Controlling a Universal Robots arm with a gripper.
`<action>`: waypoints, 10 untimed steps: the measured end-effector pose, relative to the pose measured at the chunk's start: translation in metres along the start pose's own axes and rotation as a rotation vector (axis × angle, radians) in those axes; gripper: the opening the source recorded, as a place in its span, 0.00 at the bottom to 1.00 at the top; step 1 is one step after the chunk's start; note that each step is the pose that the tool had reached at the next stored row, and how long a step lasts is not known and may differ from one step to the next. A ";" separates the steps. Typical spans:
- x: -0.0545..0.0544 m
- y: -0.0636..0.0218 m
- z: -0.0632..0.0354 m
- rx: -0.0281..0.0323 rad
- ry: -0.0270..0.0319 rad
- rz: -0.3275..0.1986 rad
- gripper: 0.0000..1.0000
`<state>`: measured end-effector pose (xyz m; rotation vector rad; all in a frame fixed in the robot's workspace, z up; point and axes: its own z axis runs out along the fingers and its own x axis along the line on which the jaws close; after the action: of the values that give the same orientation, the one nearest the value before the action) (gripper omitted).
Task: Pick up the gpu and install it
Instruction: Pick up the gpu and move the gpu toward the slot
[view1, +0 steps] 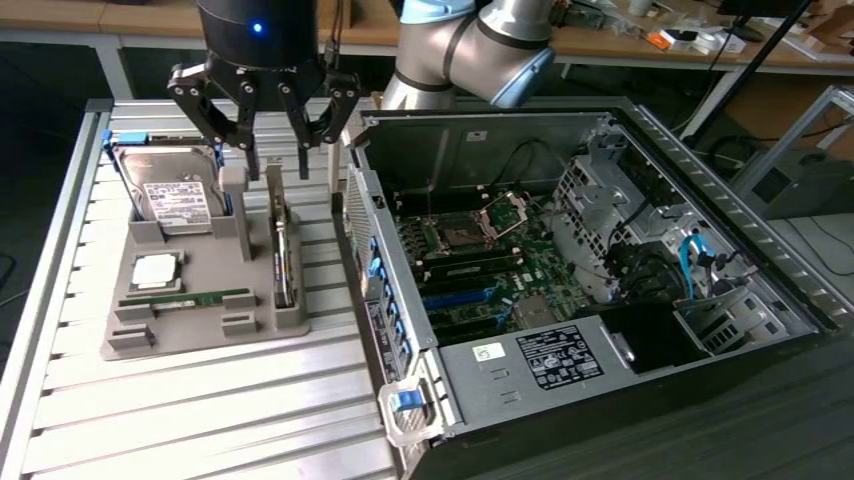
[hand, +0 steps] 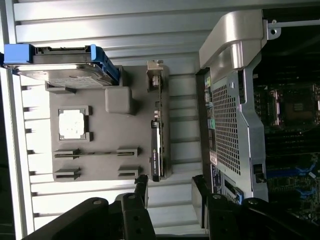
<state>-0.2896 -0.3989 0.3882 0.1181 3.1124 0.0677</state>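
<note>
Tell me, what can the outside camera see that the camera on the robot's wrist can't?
Exterior view: the robot's grey arm, the power supply inside the computer case, and desks behind. Wrist view: the little holes in the case's back panel. Both: the open gripper above the gpu, which stands on edge in the grey holder, plus the hard drive.

- I see the thin flat black gpu card with a silvery metal edge (view1: 280, 250) standing upright on its long edge.
- It sits slotted in the grey moulded tray (view1: 174, 335), on the side nearest the open computer case (view1: 400, 330).
</note>
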 end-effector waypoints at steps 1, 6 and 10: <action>0.001 -0.0001 0.0003 0.0000 -0.0001 0.000 0.48; 0.005 -0.0003 0.0014 0.0000 -0.0001 0.000 0.48; 0.008 0.0000 0.0024 0.0001 0.0000 0.000 0.48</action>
<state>-0.2977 -0.3982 0.3856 0.1180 3.1125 0.0676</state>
